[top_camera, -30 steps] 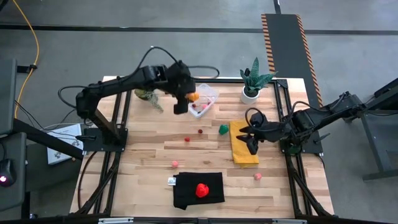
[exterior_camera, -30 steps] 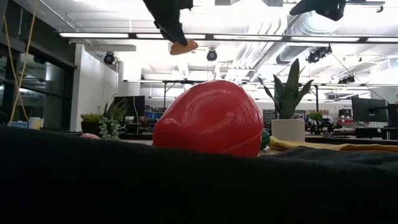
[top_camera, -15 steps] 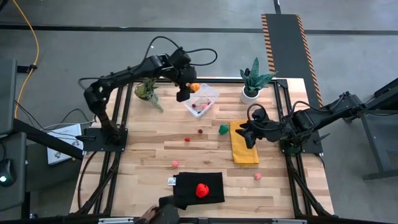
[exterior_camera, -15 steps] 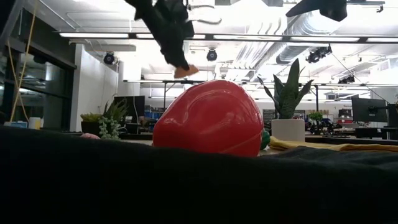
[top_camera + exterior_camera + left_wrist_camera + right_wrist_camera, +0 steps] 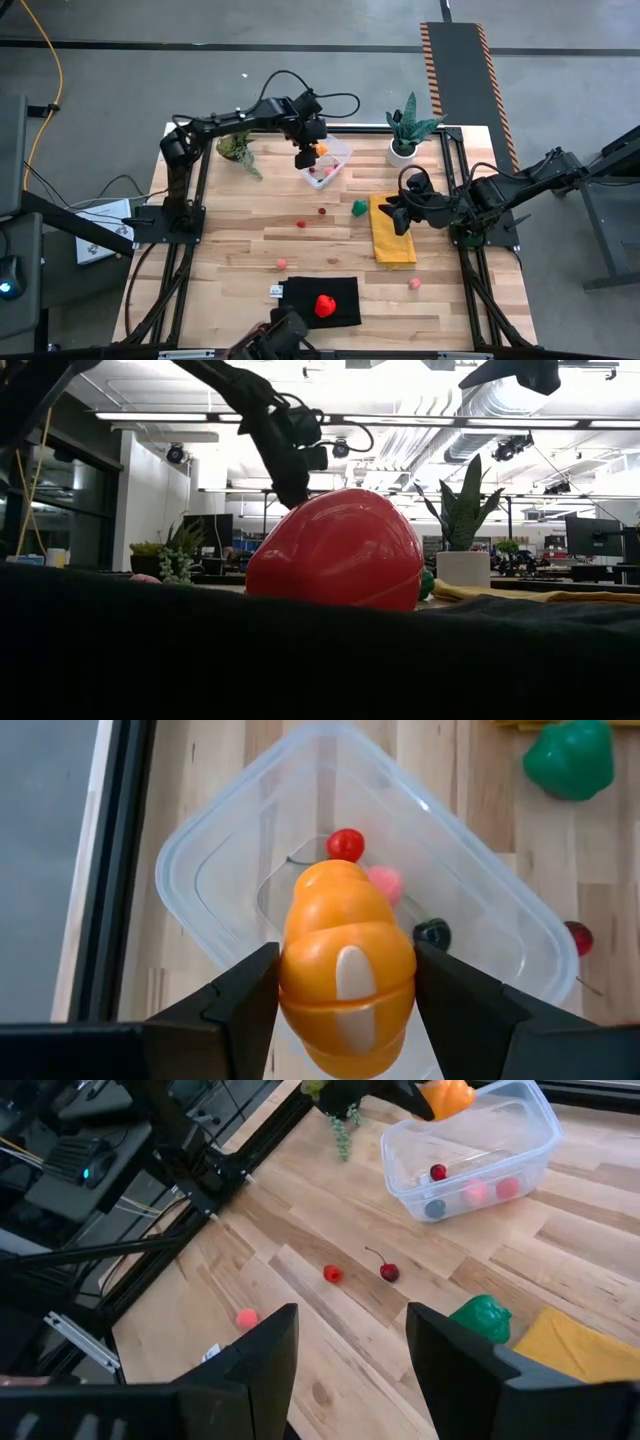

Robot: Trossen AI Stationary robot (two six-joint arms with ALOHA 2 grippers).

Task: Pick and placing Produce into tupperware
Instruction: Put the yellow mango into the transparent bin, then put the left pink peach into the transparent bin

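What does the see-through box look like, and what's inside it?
The tupperware is a clear plastic tub with rounded corners, open-topped, resting on the wooden table near its far edge. Inside lie a red berry, a pink one and a dark one. The left gripper holds an orange piece above it.

tupperware top open | white pot near, apart

We see a clear glossy plastic tupperware, smooth shiny orange piece, pale wood-plank table, matt black cloth.
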